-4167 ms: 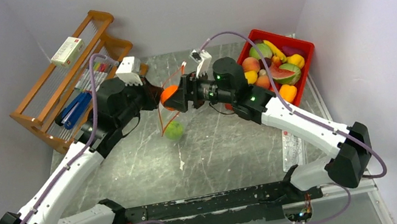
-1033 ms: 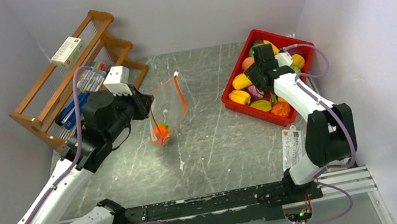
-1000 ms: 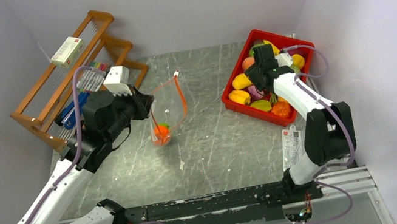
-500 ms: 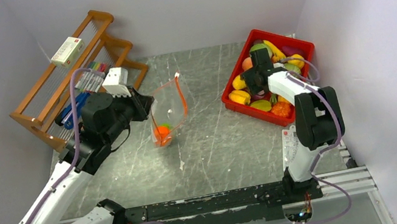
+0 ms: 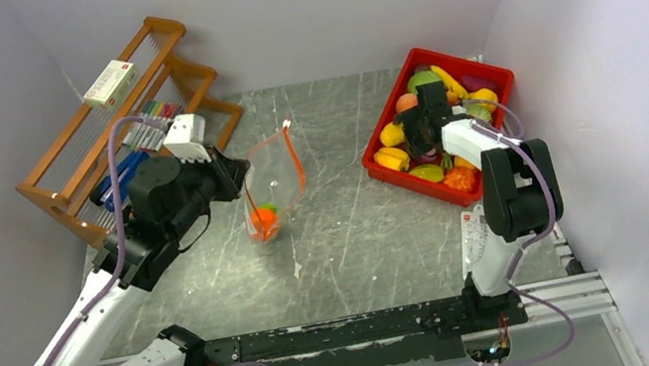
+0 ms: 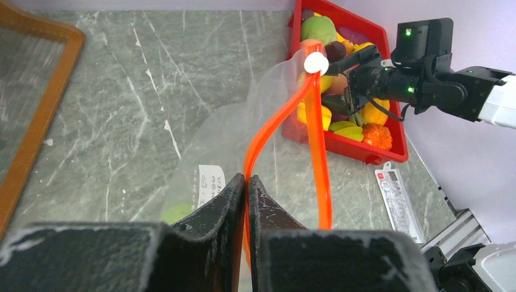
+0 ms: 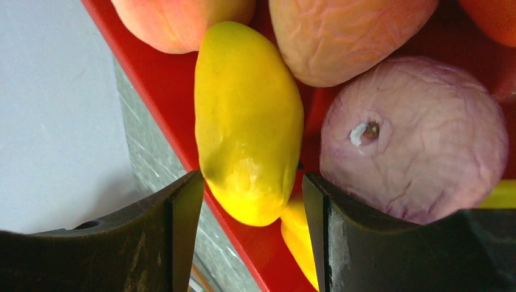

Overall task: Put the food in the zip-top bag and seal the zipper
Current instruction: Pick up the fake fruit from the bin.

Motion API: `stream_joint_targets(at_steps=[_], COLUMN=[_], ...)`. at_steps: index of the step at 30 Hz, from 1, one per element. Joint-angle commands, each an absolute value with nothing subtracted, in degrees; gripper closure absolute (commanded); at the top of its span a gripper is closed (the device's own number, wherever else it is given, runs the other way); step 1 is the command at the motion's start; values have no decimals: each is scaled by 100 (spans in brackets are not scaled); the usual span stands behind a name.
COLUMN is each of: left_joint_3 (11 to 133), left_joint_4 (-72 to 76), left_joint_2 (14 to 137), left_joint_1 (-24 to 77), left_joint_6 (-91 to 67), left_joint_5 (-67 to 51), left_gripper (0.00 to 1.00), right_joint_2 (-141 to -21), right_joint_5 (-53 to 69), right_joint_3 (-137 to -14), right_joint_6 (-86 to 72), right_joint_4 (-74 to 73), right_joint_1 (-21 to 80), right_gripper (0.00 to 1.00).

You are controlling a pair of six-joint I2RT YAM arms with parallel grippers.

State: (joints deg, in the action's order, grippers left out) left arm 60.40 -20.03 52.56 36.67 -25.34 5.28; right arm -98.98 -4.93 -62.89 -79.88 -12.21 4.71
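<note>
My left gripper point(image 5: 239, 176) is shut on the orange-red zipper point(image 6: 313, 121) of the clear zip-top bag point(image 5: 273, 187) and holds it up with the mouth open. An orange fruit point(image 5: 263, 218) and a green fruit point(image 5: 272, 206) lie in the bag's bottom. The bag's white label point(image 6: 209, 182) faces the left wrist camera. My right gripper point(image 5: 412, 132) is down in the red tray point(image 5: 484, 66) of food. Its open fingers stand on either side of a yellow fruit point(image 7: 248, 121), which rests against the tray wall beside a pale purple fruit point(image 7: 414, 140).
A wooden rack point(image 5: 65, 193) with pens and a white box point(image 5: 108, 83) stands at the back left. A flat white packet point(image 5: 478, 238) lies on the table in front of the tray. The tray holds several more fruits. Walls close in on both sides.
The right gripper left the bag mouth, where it held the orange fruit, and went to the tray, moving down onto the yellow fruit. The orange fruit now lies in the bag. The left gripper moved a little to the left and front.
</note>
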Motion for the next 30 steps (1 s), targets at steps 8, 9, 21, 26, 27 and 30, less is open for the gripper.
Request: stream_joint_targets(at_steps=[8, 9, 21, 26, 27, 30], left_joint_3=[6186, 6188, 6099, 6043, 6039, 6076], left_joint_4=[-2049, -2044, -2032, -1988, -1988, -2010], left_joint_2=[5278, 5275, 5222, 5177, 5188, 5245], left_joint_1=[3700, 3700, 3700, 3700, 3696, 3700], left_joint_6=[-2445, -2441, -2459, -2461, -2457, -2437], left_joint_5=[487, 483, 560, 563, 569, 553], left_gripper=[93, 93, 93, 93, 93, 93], right_joint_2=[-10343, -10357, -10149, -10048, -10034, -9975], right_joint_5=[-209, -189, 82, 56, 67, 129], right_joint_3=[-6229, -6231, -5912, -5863, -5848, -5806], right_joint_6=[-7986, -7969, -7598, -7398, -7348, -7181], right_joint_4=[-1014, -992, -302, -315, -285, -183], right_joint_1=[264, 263, 219, 219, 220, 217], right_gripper=[40, 41, 60, 60, 60, 61])
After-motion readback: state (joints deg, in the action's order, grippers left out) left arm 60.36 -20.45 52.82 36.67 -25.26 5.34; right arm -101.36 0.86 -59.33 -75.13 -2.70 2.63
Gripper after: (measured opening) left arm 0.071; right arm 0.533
